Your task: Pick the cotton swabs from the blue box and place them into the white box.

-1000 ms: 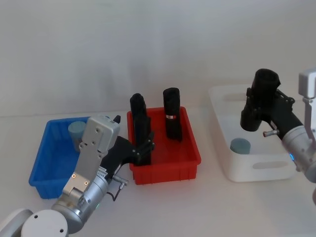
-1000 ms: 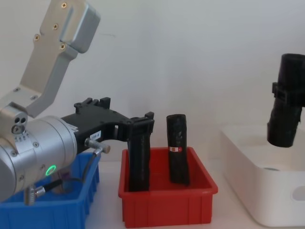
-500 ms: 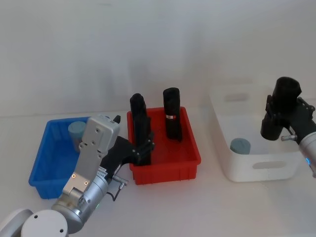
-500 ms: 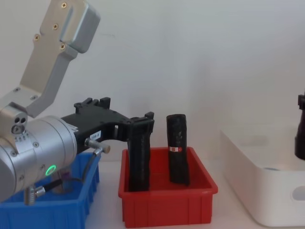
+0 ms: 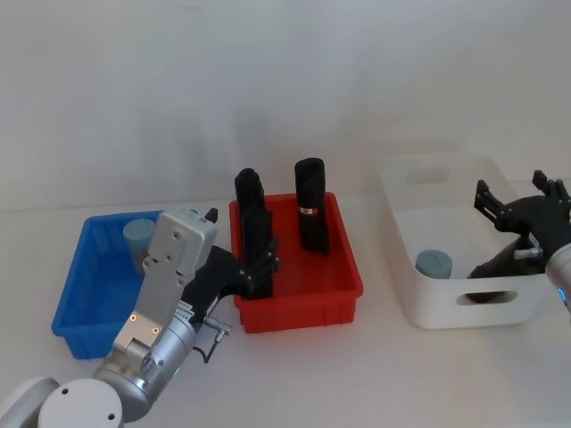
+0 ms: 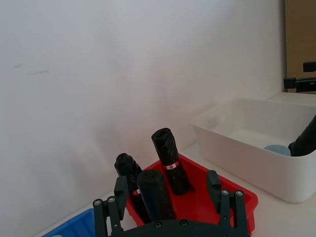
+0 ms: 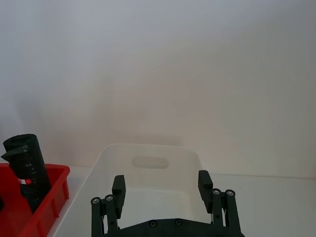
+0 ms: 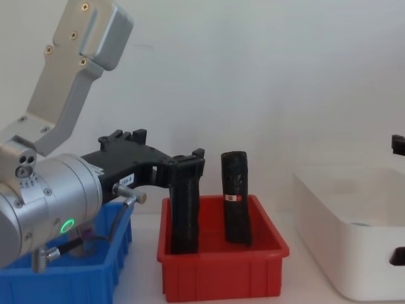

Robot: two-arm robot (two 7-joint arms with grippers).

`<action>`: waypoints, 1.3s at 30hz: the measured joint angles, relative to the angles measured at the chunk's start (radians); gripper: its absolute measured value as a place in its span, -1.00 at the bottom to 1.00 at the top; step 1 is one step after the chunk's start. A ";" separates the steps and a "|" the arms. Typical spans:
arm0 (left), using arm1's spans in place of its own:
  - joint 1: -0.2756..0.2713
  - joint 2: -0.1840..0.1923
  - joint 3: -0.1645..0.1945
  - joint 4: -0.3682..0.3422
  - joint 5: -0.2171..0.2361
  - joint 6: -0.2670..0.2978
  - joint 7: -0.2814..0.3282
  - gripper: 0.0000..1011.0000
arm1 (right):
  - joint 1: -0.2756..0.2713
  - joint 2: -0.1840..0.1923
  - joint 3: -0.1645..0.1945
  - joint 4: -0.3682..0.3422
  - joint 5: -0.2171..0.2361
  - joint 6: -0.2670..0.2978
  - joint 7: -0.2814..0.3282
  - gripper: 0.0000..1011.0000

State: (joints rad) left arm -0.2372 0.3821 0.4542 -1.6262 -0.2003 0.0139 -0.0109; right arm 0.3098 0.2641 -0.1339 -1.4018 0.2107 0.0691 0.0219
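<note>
Since a second ago the right pincer has swung back from above the white box to its right wall, empty, fingers spread. One jar of cotton swabs sits in the white box, another in the blue box. Left of the white box, the left pincer hovers spread over the red bin.

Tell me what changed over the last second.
The right hand, which held a black roll above the white box, swung right and down, opened and let it go; the roll now leans inside the box. The left hand by the red bin, the swab jars and the other rolls stayed put.
</note>
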 joint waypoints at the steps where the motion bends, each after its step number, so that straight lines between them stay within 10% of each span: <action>1: 0.000 0.000 0.000 0.000 0.000 0.000 0.000 0.99 | 0.000 0.000 0.000 0.000 0.000 0.000 0.001 0.82; 39: 0.000 0.000 0.000 0.000 0.000 0.000 0.000 0.99 | -0.002 0.002 0.004 0.005 0.002 0.001 0.008 0.98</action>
State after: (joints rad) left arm -0.2371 0.3821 0.4542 -1.6262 -0.2004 0.0139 -0.0109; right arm 0.3082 0.2657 -0.1296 -1.3969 0.2131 0.0696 0.0303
